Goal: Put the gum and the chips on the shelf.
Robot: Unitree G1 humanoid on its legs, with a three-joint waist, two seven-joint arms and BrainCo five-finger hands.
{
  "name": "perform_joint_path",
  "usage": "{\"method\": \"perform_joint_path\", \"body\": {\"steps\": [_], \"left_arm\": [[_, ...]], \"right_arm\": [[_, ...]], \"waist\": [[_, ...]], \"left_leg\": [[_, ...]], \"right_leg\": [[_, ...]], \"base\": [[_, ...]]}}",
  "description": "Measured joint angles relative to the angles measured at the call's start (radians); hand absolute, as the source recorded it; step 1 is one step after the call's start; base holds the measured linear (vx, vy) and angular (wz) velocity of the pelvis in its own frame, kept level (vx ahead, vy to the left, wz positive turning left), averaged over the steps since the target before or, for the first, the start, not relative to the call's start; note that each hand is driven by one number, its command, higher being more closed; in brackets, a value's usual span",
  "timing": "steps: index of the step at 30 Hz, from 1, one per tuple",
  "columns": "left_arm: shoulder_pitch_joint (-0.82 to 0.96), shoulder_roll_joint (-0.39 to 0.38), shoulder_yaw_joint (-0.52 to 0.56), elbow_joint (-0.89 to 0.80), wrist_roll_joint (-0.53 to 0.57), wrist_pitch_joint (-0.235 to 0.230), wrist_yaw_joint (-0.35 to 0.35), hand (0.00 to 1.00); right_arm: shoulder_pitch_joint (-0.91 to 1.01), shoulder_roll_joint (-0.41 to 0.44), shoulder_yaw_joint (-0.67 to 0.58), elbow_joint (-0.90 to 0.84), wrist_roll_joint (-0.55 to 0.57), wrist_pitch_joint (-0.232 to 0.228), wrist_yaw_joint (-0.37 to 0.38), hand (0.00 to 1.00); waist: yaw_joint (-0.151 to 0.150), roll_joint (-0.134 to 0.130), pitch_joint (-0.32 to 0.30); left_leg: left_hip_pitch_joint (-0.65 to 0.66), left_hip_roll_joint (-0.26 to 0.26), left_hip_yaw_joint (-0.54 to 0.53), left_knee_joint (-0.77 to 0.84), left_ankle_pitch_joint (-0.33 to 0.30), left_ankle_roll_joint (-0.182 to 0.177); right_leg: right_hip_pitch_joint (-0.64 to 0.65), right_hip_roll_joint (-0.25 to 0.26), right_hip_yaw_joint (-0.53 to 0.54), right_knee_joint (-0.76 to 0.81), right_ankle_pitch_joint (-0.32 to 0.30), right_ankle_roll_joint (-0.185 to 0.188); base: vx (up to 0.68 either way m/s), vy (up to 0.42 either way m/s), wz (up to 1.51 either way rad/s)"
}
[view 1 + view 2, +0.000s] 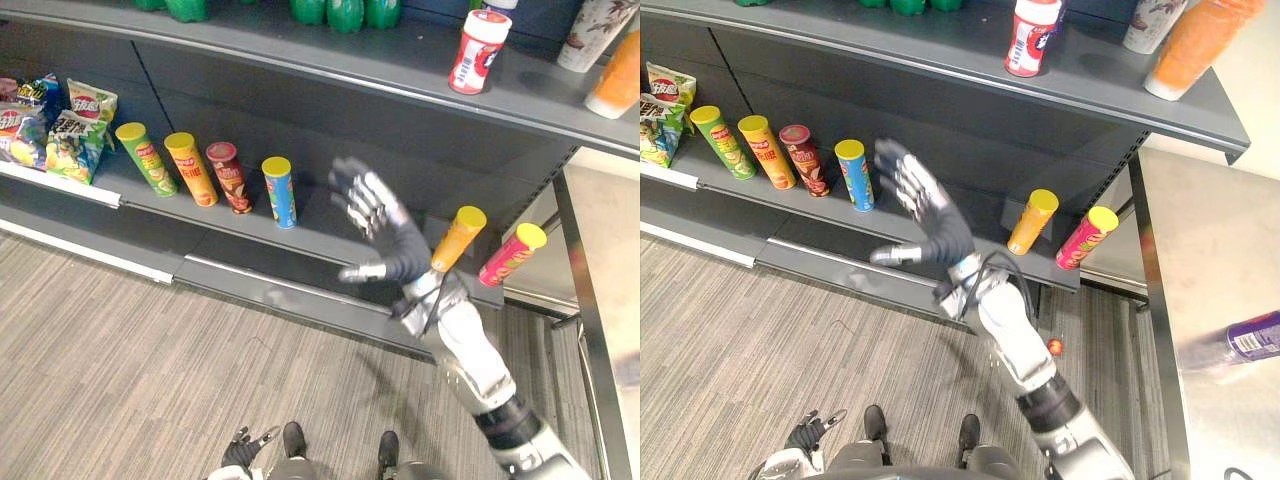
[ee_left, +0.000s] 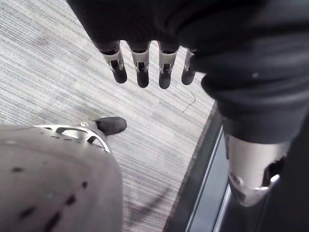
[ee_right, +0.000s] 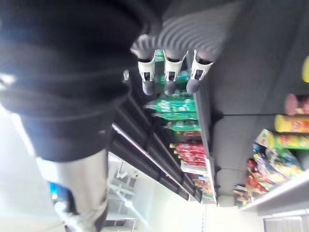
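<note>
On the lower shelf, orange chips can upright, lid up.

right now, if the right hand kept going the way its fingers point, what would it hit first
Likely the shelf's back panel, just right of the blue can, though depth is unclear. The right hand is open and empty.

The green bottles on the top shelf are cut off by the upper edge, as are the patterned cup and the orange container further right. The snack bags run off the left edge. The right hand and its arm cover a stretch of the lower shelf. On the table a purple can is blurred and cut by the edge. A red speck on the floor is too small to tell
</note>
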State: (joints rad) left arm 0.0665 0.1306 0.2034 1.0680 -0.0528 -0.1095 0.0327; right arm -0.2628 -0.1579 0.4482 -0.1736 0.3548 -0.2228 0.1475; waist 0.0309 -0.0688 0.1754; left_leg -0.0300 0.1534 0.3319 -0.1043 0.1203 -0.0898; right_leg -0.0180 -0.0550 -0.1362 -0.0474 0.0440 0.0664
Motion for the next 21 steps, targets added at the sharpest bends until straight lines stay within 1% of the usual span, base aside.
{"method": "perform_joint_path", "body": {"steps": [2, 3, 6, 8, 9, 10, 12, 14, 15, 17, 18, 21], "left_arm": [[0.001, 0.000, 0.001, 0.005, 0.000, -0.002, 0.001, 0.00], [0.003, -0.001, 0.010, 0.009, 0.002, -0.003, 0.001, 0.00], [0.005, -0.010, 0.038, 0.009, 0.030, -0.008, 0.002, 0.00], [0.006, -0.011, 0.044, 0.009, 0.034, -0.012, 0.002, 0.00], [0.007, -0.012, 0.047, 0.009, 0.035, -0.012, 0.002, 0.00], [0.008, -0.017, 0.059, 0.009, 0.036, -0.012, 0.001, 0.00], [0.008, -0.022, 0.078, 0.014, 0.036, -0.012, 0.001, 0.00], [0.008, -0.029, 0.078, 0.021, 0.036, -0.013, -0.001, 0.00], [0.007, -0.031, 0.079, 0.025, 0.036, -0.013, -0.001, 0.00], [0.009, -0.038, 0.080, 0.029, 0.036, -0.013, -0.002, 0.00], [0.009, -0.039, 0.080, 0.029, 0.036, -0.014, -0.002, 0.00], [0.009, -0.046, 0.087, 0.039, 0.036, -0.014, -0.005, 0.00]], "right_arm": [[0.052, -0.001, 0.002, 0.025, -0.001, -0.001, 0.014, 0.00], [0.095, 0.003, 0.005, 0.067, -0.002, -0.001, 0.016, 0.00], [0.204, 0.004, 0.018, 0.186, -0.011, 0.003, 0.024, 0.00], [0.291, 0.008, 0.010, 0.318, -0.076, 0.008, 0.041, 0.00], [0.308, 0.012, 0.002, 0.355, -0.085, 0.012, 0.045, 0.00], [0.337, 0.019, -0.020, 0.422, -0.117, 0.017, 0.047, 0.00], [0.379, 0.020, -0.088, 0.538, -0.164, 0.022, 0.054, 0.00], [0.414, 0.021, -0.199, 0.663, -0.226, 0.023, 0.042, 0.00], [0.420, 0.020, -0.232, 0.701, -0.240, 0.023, 0.035, 0.00], [0.427, 0.020, -0.340, 0.846, -0.250, 0.035, 0.004, 0.00], [0.427, 0.020, -0.365, 0.881, -0.254, 0.036, 0.001, 0.00], [0.423, 0.041, -0.492, 1.068, -0.263, 0.042, -0.037, 0.00]], "waist": [[0.000, 0.000, -0.005], [0.000, 0.000, -0.011], [0.000, 0.000, -0.019], [0.000, 0.000, -0.019], [0.000, 0.000, -0.019], [0.000, 0.001, -0.019], [-0.002, 0.004, -0.020], [-0.005, 0.014, -0.025], [-0.006, 0.017, -0.027], [-0.011, 0.029, -0.032], [-0.012, 0.031, -0.032], [-0.015, 0.043, -0.037]], "left_leg": [[0.000, 0.000, 0.008, 0.000, 0.000, 0.000], [0.001, -0.001, 0.014, 0.000, -0.002, 0.002], [0.003, -0.004, 0.017, 0.000, -0.005, 0.004], [0.004, -0.006, 0.022, 0.000, -0.010, 0.010], [0.005, -0.006, 0.025, 0.000, -0.011, 0.011], [0.008, -0.006, 0.034, 0.000, -0.013, 0.011], [0.016, -0.009, 0.043, 0.000, -0.018, 0.007], [0.017, -0.015, 0.043, 0.000, -0.021, 0.006], [0.017, -0.017, 0.044, 0.000, -0.023, 0.007], [0.021, -0.021, 0.049, 0.000, -0.028, 0.009], [0.022, -0.021, 0.050, 0.000, -0.029, 0.009], [0.040, -0.021, 0.060, 0.000, -0.037, 0.007]], "right_leg": [[-0.007, 0.000, 0.006, 0.005, 0.000, 0.000], [-0.009, 0.000, 0.011, 0.008, -0.006, -0.008], [-0.007, -0.003, 0.012, 0.008, -0.007, -0.008], [-0.007, -0.005, 0.017, 0.006, -0.007, -0.008], [-0.007, -0.005, 0.019, 0.006, -0.007, -0.008], [-0.007, -0.006, 0.025, 0.006, -0.007, -0.008], [-0.005, -0.009, 0.037, 0.006, -0.007, -0.008], [-0.005, -0.014, 0.038, 0.006, -0.009, -0.004], [-0.005, -0.015, 0.038, 0.006, -0.010, -0.003], [-0.005, -0.019, 0.041, 0.007, -0.012, 0.000], [-0.004, -0.019, 0.041, 0.007, -0.012, 0.000], [0.007, -0.019, 0.043, 0.014, -0.025, 0.003]], "base": [[0.01, 0.000, -0.10], [0.02, 0.000, -0.10], [0.02, 0.002, -0.02], [0.03, 0.002, -0.03], [0.04, 0.003, -0.08], [0.04, 0.003, -0.17], [0.04, 0.003, -0.16], [0.05, 0.010, -0.01], [0.07, 0.016, -0.01], [0.06, 0.011, -0.05], [0.06, 0.004, -0.05], [0.06, 0.000, -0.04]]}}
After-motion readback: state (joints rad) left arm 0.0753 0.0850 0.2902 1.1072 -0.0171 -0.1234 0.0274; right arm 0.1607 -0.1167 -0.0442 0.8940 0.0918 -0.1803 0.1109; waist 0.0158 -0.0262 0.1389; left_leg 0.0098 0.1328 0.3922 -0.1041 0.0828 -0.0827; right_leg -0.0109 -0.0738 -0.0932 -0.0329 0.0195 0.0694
